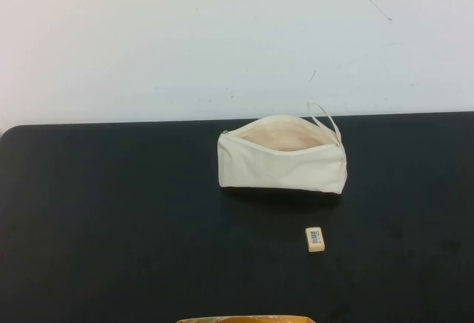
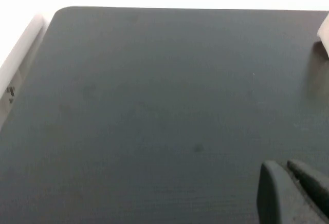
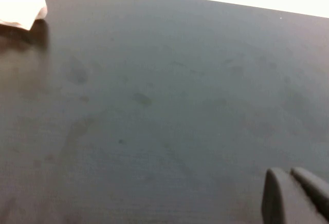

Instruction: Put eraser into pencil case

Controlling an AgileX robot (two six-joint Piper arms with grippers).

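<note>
The pencil case (image 1: 282, 161) is a cream-white zip pouch standing on the black table, its zip open with the beige lining showing and a loop strap at its right end. The eraser (image 1: 315, 238) is a tiny cream-yellow block with a barcode label, lying on the table a little in front of the case's right end. Neither arm shows in the high view. My left gripper (image 2: 284, 170) hovers over bare table with its fingers together and empty; a corner of the case (image 2: 324, 34) shows. My right gripper (image 3: 285, 175) is likewise shut and empty over bare table, with a case corner (image 3: 20, 3) in view.
The black table (image 1: 111, 219) ends at a white wall behind. An orange-tan edge (image 1: 244, 319) pokes in at the table's front edge. The table's left edge and rounded corner (image 2: 56, 16) show in the left wrist view.
</note>
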